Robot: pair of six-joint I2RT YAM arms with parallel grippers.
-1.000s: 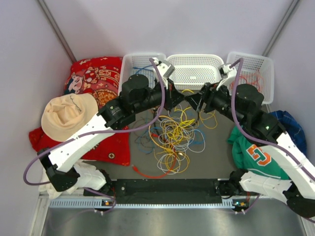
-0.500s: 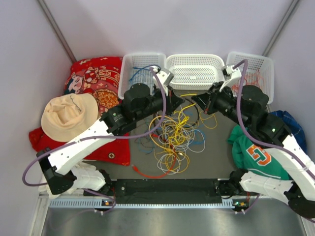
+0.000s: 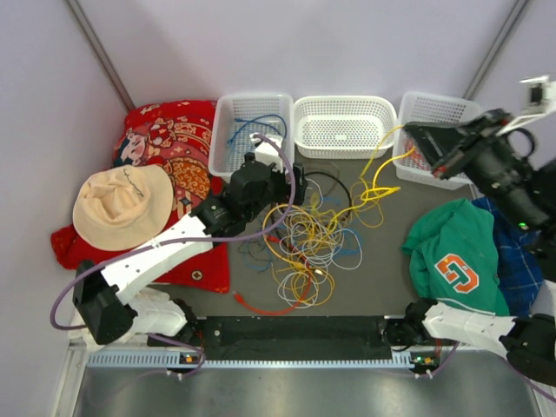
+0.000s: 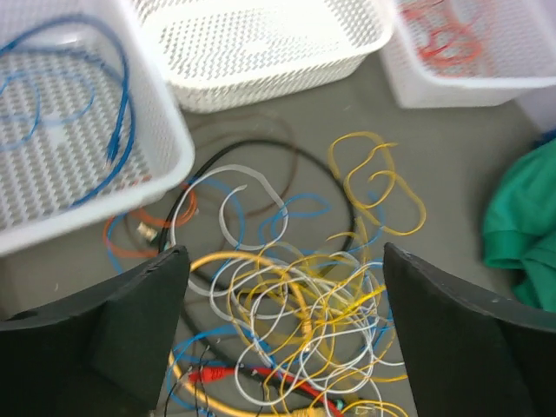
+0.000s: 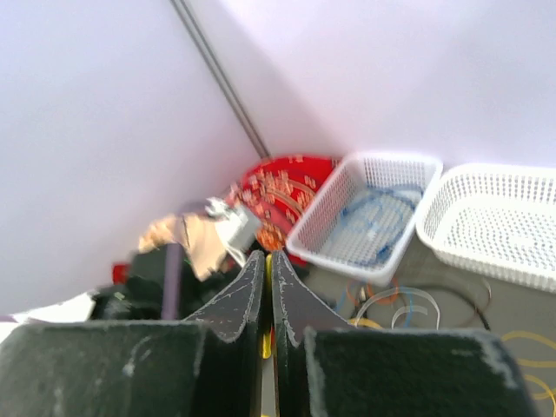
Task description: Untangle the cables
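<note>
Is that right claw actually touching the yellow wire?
Touching: the right wrist view shows the yellow wire pinched inside the shut right gripper.

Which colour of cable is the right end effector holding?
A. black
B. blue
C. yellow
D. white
C: a yellow cable stretches from the pile up to the shut right end effector, and the right wrist view shows yellow between its fingers.
</note>
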